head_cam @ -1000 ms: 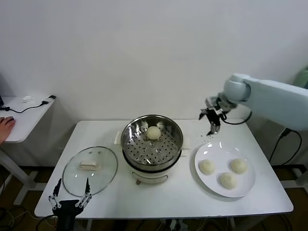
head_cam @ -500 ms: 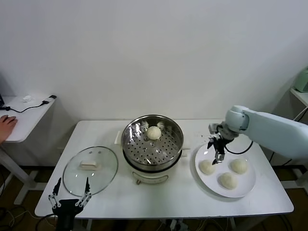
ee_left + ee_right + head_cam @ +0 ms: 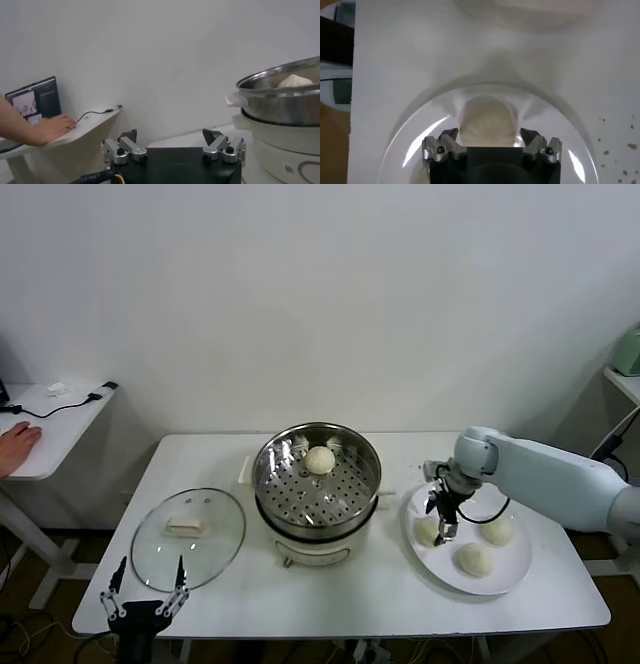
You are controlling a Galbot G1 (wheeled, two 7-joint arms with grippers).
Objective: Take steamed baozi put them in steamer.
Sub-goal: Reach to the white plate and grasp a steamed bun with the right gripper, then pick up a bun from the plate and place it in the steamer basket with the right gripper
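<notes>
Progress was one of four: my left gripper (image 3: 146,598) sat parked, jaws apart, at the table's near-left edge by the glass lid (image 3: 188,536). One steamed baozi (image 3: 319,460) lay in the steamer (image 3: 317,480); three waited on the plate (image 3: 510,574). My right gripper (image 3: 443,522) straddled the leftmost bun (image 3: 486,123), fingers spread, not clamped.

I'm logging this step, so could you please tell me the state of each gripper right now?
Left gripper: open, empty, parked at the table's near edge by the glass lid.
Right gripper: open, straddling a baozi on the plate, not yet gripping.
</notes>
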